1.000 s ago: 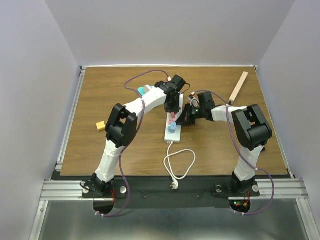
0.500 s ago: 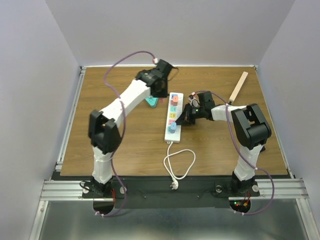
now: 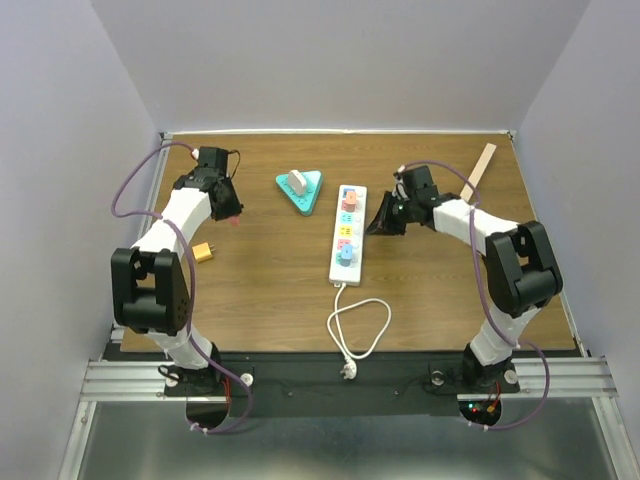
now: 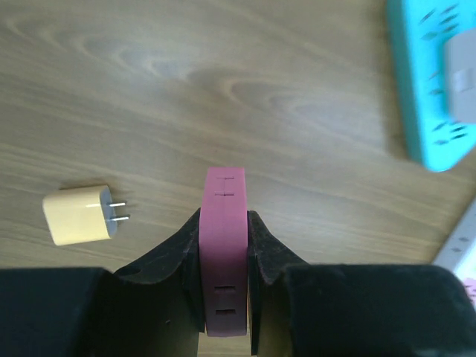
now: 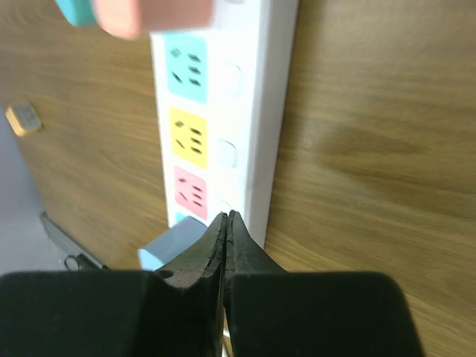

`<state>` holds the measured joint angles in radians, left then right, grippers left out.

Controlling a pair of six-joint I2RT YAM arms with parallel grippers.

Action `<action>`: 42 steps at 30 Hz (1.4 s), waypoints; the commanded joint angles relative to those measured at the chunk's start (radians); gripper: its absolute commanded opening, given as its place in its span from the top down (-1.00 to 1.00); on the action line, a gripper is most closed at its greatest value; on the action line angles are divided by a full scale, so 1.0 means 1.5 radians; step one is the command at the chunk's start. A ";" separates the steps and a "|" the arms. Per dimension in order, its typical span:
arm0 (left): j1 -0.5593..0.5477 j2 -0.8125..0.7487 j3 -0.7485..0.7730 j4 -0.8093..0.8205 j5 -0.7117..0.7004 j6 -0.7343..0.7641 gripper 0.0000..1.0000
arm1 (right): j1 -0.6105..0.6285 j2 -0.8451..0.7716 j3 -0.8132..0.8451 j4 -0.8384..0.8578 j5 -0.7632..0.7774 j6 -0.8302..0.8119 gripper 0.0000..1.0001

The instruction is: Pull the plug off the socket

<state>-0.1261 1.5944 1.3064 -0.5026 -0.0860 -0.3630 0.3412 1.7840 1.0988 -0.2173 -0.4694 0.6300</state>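
Note:
My left gripper (image 4: 224, 216) is shut on a magenta plug (image 4: 224, 260) and holds it above bare wood at the table's left (image 3: 230, 210), far from the white power strip (image 3: 345, 235). The strip has coloured sockets, with a blue plug (image 3: 346, 258) at its near end and an orange one (image 3: 349, 200) near its far end. My right gripper (image 3: 380, 222) is shut and empty, with its tips in the air just right of the strip, next to the pink socket (image 5: 192, 192) and the blue plug (image 5: 169, 249).
A yellow charger (image 4: 78, 216) (image 3: 203, 252) lies on the wood left of my left gripper. A teal triangular adapter (image 3: 299, 187) with a white plug stands at the back. A wooden stick (image 3: 477, 172) lies at the back right. The strip's white cable (image 3: 355, 330) loops toward the near edge.
My left arm has swung from over the power strip far to the left, carrying the magenta plug. My right gripper has risen and drawn away from the blue plug, to the right and back.

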 commanded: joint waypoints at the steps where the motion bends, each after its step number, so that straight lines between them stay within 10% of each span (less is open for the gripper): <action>1: 0.045 0.009 -0.050 0.099 0.054 0.026 1.00 | 0.001 -0.062 0.085 -0.124 0.105 -0.063 0.94; 11: 0.137 0.065 -0.090 0.161 0.108 0.022 0.98 | 0.016 -0.121 0.081 -0.188 0.124 -0.100 0.91; 16: 0.153 0.092 -0.091 0.138 0.094 0.004 -0.17 | 0.032 -0.126 0.079 -0.197 0.136 -0.104 0.90; 25: 0.149 0.053 -0.077 0.099 0.083 -0.009 -0.49 | 0.056 -0.096 0.114 -0.209 0.171 -0.097 0.88; 30: 0.025 -0.018 -0.050 0.058 0.069 -0.021 -0.96 | 0.055 -0.039 0.132 -0.173 0.153 -0.079 0.99; 42: -0.234 0.027 0.047 -0.010 -0.005 -0.093 -0.96 | 0.050 0.113 0.162 0.021 -0.046 0.022 0.99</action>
<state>-0.4549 1.6009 1.3357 -0.4450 -0.0143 -0.4713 0.4194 1.9297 1.2961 -0.3004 -0.4522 0.6128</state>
